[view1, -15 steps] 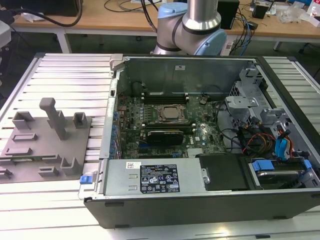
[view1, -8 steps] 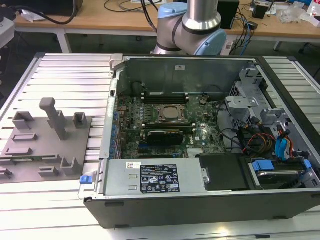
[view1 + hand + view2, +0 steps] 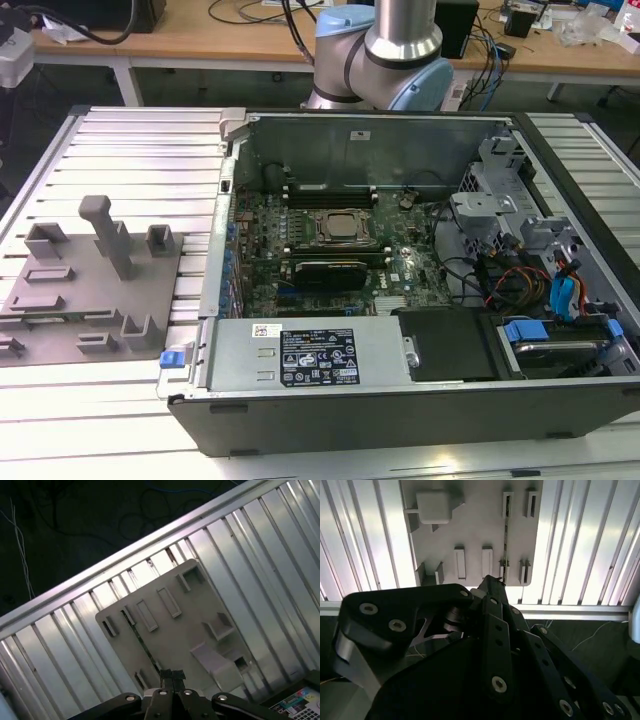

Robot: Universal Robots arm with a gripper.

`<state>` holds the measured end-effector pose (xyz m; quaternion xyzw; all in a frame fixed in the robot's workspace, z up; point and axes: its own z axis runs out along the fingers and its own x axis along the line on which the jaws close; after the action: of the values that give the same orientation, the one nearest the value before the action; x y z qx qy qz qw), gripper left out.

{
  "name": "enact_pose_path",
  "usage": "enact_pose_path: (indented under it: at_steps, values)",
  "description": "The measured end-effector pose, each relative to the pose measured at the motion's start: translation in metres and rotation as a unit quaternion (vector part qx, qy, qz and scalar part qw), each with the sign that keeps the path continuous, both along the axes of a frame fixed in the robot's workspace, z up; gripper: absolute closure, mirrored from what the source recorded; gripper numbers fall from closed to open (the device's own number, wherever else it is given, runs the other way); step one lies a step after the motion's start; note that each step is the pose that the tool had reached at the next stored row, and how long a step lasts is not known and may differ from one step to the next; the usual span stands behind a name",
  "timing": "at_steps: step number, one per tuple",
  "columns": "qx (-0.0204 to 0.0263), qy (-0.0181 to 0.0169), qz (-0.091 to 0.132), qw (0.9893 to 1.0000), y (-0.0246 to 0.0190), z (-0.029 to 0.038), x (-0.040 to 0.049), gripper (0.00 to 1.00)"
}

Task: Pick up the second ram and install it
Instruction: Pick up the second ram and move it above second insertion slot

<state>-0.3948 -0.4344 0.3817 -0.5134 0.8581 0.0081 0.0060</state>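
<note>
So the second ram (image 3: 505, 535) hasn't been picked up yet. It's standing on edge in the grey fixture plate (image 3: 95, 300), and from overhead in both wrist views it reads as a thin dark line running between two pairs of little slotted holders, its ends tucked into them. The end effector (image 3: 172, 674) hangs above the plate, well apart from it. Its tip lines up with one end of the stick in the first wrist view, and the two fingertips (image 3: 167, 676) look pressed together with nothing between them (just a hairline seam where they meet). The black linkages of the end effector take up most of the lower part of the second wrist view. The fixture's square-topped post (image 3: 434, 506) sits off to one side of the stick, with a few low blocks scattered around the plate. In the exterior view the plate lies flat on the slotted aluminium table (image 3: 130, 150), toward the exterior view's left. The open computer case (image 3: 370, 420) is just beside it on the right. The case lies on its side with the motherboard (image 3: 400, 270) exposed, the square CPU socket (image 3: 340, 226) near the middle and a tangle of coloured cables at the exterior view's right. The arm (image 3: 400, 40) rises behind the case's far wall and leaves the top of that view.
</note>
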Motion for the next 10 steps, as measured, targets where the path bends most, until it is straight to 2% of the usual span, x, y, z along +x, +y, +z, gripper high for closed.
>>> enact_pose_path:
  at_steps: [5,6,8,10]
  values:
    - [0.0000,0.0000,0.031,0.9995,0.0000,0.0000,0.0000,0.89]
    - [0.0000,0.0000,0.044,0.9990,0.0000,0.0000,0.0000,0.89]
    - [0.0000,0.0000,0.055,0.9985,0.0000,0.0000,0.0000,0.89]
    - [0.0000,0.0000,0.078,0.9970,0.0000,0.0000,0.0000,0.89]
